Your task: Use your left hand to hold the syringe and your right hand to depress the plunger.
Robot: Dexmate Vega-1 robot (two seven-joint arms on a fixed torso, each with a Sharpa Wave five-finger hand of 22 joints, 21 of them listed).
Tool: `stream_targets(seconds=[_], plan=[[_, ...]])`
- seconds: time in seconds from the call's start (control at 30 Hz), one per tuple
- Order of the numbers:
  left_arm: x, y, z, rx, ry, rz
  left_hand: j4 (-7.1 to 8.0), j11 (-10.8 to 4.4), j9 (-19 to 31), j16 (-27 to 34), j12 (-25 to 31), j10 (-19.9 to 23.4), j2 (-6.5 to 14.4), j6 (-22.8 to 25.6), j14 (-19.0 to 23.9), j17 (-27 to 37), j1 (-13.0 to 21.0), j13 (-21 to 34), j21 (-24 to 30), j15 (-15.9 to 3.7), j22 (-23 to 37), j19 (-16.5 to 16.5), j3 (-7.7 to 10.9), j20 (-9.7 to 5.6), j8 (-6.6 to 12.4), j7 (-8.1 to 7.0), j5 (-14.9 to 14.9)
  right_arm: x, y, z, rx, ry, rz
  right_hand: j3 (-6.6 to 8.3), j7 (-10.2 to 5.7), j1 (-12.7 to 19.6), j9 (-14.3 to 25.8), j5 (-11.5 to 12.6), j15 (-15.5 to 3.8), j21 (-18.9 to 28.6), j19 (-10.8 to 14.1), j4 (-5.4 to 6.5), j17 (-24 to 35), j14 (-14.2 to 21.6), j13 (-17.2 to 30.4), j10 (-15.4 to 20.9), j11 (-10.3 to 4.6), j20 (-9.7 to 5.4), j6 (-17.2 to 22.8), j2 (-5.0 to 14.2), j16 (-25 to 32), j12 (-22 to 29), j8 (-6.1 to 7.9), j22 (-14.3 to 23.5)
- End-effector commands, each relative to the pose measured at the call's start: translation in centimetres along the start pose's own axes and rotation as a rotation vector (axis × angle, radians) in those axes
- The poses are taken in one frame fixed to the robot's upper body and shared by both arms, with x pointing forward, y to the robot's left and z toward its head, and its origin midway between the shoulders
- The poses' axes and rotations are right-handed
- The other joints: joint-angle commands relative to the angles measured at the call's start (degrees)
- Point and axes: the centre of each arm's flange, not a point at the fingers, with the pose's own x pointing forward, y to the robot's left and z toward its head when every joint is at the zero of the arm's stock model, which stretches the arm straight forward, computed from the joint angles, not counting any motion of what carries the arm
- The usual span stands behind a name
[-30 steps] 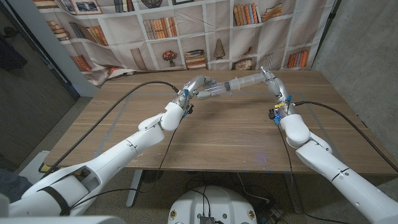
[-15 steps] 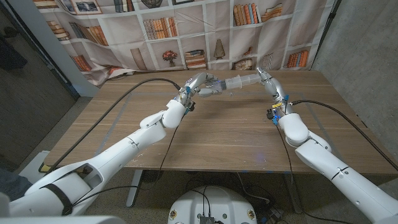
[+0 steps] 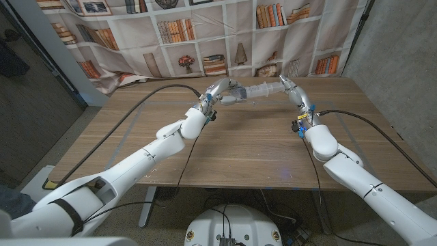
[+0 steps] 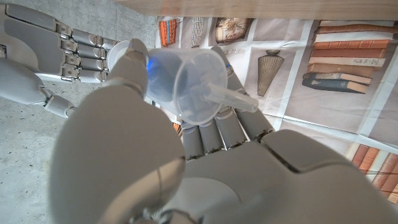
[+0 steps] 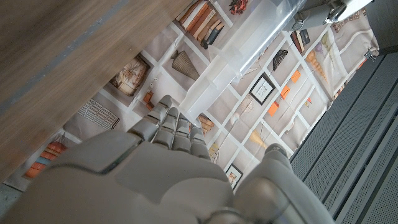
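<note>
Bookshelf-print fabric point(image 3: 171, 31) is hanging behind the wooden table point(image 3: 232, 150), and we are working in the air above the middle of its far edge. We are holding the syringe point(image 3: 257, 89) roughly level there, clear of the table. Our left hand point(image 3: 225, 94) is wrapping the nozzle end of the barrel; in the left wrist view its fingers point(image 4: 217, 127) are curling around the clear barrel with the nozzle pointing back toward the wrist. Our right hand point(image 3: 292, 91) is meeting the plunger end with its fingers drawn together; they are not closing on the plunger, only pressing against it.

We are judging these risks:
- The barrel is smooth. If the right hand pushes harder than the left grip resists, the syringe is likely to slide through the left hand instead of the plunger travelling.
- If the push is running off the barrel's axis, the plunger may bind or the right hand may slip off its end.
- If the left grip loosens, the syringe may drop onto the table.
</note>
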Motion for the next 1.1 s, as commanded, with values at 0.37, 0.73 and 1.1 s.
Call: stream_targets(seconds=[0.37,0.73,1.1], plan=[[1.2,-0.8,0.7,0.013,0.012,-0.015,3.44,-6.77,0.25,0.17,-0.10,7.49,6.15,9.92,6.48,0.11,5.77,0.52,0.60,-6.22,0.01,-0.45,3.35,-0.64,0.01,-1.27,0.30,-0.6,0.9,0.3,0.035,-0.029,0.031,-0.20,-0.21,0.05,0.10,0.22,0.06,-0.34,-0.70,0.24,0.15,-0.36,0.21,-0.34,0.12,-2.97,-0.43,0.81,-0.01,-0.30,-0.11,0.12],[1.8,-0.9,0.9,0.035,0.027,-0.029,3.50,-6.91,0.27,0.16,-0.33,7.58,6.15,9.90,6.52,0.14,5.73,0.68,0.71,-6.32,0.00,-0.53,3.35,-0.62,-0.12,-1.35,0.30,-0.7,1.8,0.6,0.041,-0.041,0.069,-0.03,-0.21,0.15,0.11,0.28,0.07,-0.34,-0.66,0.32,0.16,-0.33,0.22,-0.30,0.16,-2.93,-0.39,1.26,0.06,-0.32,-0.09,0.12],[1.9,-0.9,1.1,0.036,0.018,-0.028,3.55,-6.91,0.29,0.15,-0.55,7.61,6.11,10.05,6.57,0.15,5.66,0.80,0.83,-6.39,0.00,-0.56,3.34,-0.62,-0.18,-1.39,0.29,-0.6,2.6,1.2,0.019,-0.054,0.098,0.04,-0.24,0.21,0.11,0.29,0.04,-0.40,-0.76,0.36,0.17,-0.39,0.23,-0.27,0.21,-2.96,-0.44,1.49,0.08,-0.35,-0.11,0.12]])
